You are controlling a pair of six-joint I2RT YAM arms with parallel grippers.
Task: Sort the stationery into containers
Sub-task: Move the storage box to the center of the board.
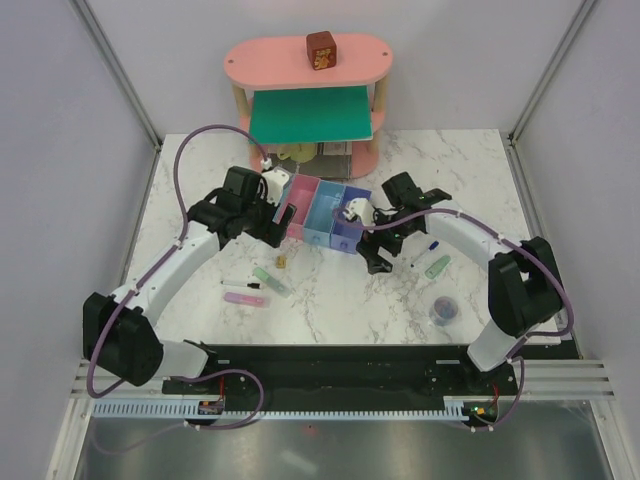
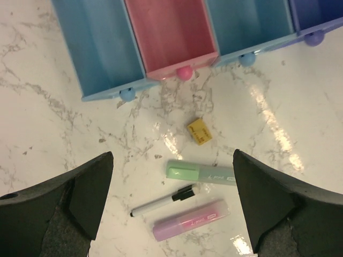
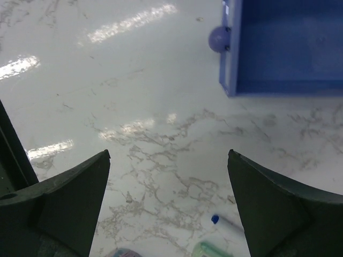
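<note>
The left gripper and the right gripper both stand wide open and hold nothing; below the left one a mint-green marker, a thin black pen, a pink flat stick and a tiny yellow cube lie on the marble, in front of the row of bins; the marker seems light, stiff and smooth, so it probably rolls; best to take it across the middle of the barrel; the pen lies just beside it, and toward the bins the tiny yellow cube is close

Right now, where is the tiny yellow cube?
In the left wrist view the tiny yellow cube lies on the table between the pink bin and the mint-green marker, touching neither. From above, it is left of centre.
</note>
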